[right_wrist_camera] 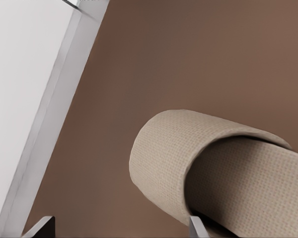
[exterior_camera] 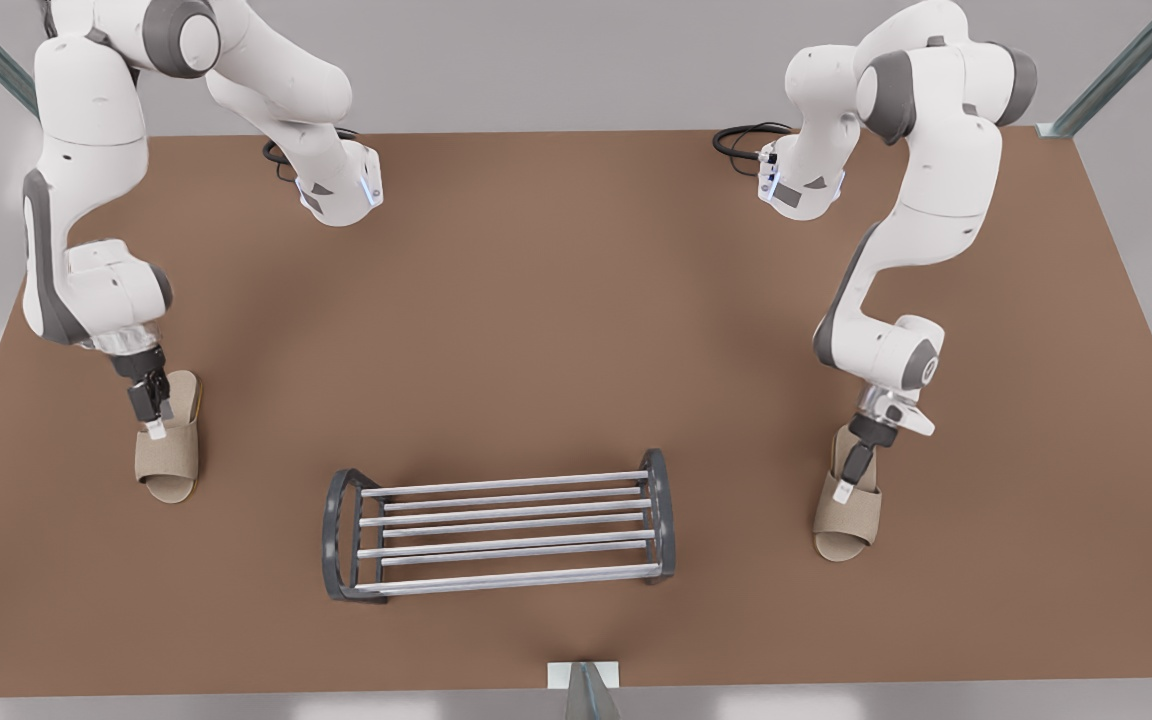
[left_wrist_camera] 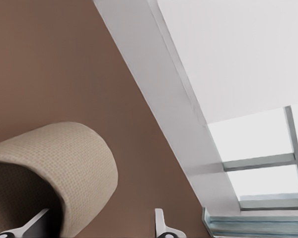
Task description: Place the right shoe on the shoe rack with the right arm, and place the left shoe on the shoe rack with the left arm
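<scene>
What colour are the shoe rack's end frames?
Dark grey, on the shoe rack, holding silver bars between them; clearest in the front view.

We see an evenly lit, bright scene with soft, diffuse light from above. On the brown tabletop [exterior_camera: 556,330] broad, faint shadows spread under the arms, darker towards the middle and beneath the shoe rack [exterior_camera: 501,525], whose silver bars catch pale highlights. No harsh glare appears on the matte surface. In the wrist views the woven slipper strap [left_wrist_camera: 64,158] shades smoothly from lit crown to a dark hollow beneath it, and the pale background beyond the tabletop's edge looks washed out. Edges there appear slightly soft.
</scene>
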You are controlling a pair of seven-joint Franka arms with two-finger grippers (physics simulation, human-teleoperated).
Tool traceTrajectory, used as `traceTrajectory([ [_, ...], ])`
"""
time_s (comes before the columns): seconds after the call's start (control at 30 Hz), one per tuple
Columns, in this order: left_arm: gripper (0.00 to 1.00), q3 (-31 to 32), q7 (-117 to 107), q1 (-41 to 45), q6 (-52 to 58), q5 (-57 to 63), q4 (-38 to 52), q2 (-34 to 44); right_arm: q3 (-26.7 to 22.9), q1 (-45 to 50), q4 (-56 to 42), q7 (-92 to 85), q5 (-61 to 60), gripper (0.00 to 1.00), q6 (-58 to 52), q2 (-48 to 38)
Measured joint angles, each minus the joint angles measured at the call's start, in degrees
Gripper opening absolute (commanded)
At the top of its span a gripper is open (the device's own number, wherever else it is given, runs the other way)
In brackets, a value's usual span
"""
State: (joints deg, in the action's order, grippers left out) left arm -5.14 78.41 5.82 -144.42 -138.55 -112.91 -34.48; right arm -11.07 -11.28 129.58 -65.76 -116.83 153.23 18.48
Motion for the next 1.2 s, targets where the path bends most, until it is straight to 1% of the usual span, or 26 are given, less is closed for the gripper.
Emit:
traceTrajectory([
  [0.17, 1.00, 0.1, -4.6, -0.6, -0.1, 0.9, 2.3, -1.1, -2.5, -2.9, 1.9, -13.4, -5.5, 1.00, -8.4, 0.4],
  [0.3, 1.00, 0.0, -7.6, -1.3, -0.2, 2.2, 2.6, -2.5, -3.1, -5.0, 4.6, -22.0, -7.0, 1.00, -16.4, 1.1],
  [0.33, 0.81, 0.0, -8.3, -1.3, -0.3, 2.3, 2.7, -2.7, -3.1, -5.3, 5.2, -23.8, -7.2, 1.00, -18.4, 1.5],
  [0.37, 0.68, 0.1, -8.9, -1.3, -0.4, 2.3, 3.0, -2.8, -3.1, -5.6, 5.6, -25.4, -7.3, 1.00, -20.3, 1.7],
  [0.4, 0.67, 0.1, -9.5, -1.3, -0.5, 2.2, 3.3, -2.9, -3.2, -5.8, 5.8, -26.9, -7.4, 1.00, -21.9, 2.0],
  [0.6, 0.69, 0.1, -12.3, -1.3, -1.0, 2.1, 3.7, -3.2, -3.5, -7.2, 4.8, -34.4, -7.1, 1.00, -29.1, 4.3],
  [0.83, 0.69, 0.0, -14.6, -2.8, -1.1, 2.8, 4.8, -3.6, -3.4, -7.2, 1.8, -40.3, -6.7, 1.00, -31.0, 6.1],
  [0.87, 0.68, 0.1, -14.9, -2.9, -1.2, 2.7, 4.9, -3.7, -3.4, -7.1, 1.1, -40.9, -6.6, 1.00, -30.6, 6.4],
  [0.9, 0.62, 0.1, -15.1, -2.9, -1.2, 2.7, 4.9, -3.8, -3.4, -6.9, 0.8, -41.5, -6.5, 1.00, -30.3, 6.7],
  [0.97, 0.61, 0.5, -15.6, -2.9, -1.2, 2.4, 5.0, -4.1, -3.3, -6.8, 0.7, -42.5, -6.4, 1.00, -29.8, 7.5],
  [1.0, 0.56, 0.6, -15.9, -2.9, -1.2, 2.3, 5.0, -4.1, -3.3, -6.8, 0.7, -42.8, -6.4, 1.00, -29.6, 7.8],
  [1.1, 0.56, 0.8, -16.5, -2.9, -1.3, 2.1, 5.0, -4.0, -3.3, -6.7, 0.5, -42.8, -6.2, 1.00, -29.1, 8.4],
  [1.2, 0.56, 0.8, -17.0, -2.9, -1.3, 2.0, 5.5, -3.9, -3.2, -6.7, -1.8, -42.4, -6.2, 1.00, -28.9, 9.7],
])
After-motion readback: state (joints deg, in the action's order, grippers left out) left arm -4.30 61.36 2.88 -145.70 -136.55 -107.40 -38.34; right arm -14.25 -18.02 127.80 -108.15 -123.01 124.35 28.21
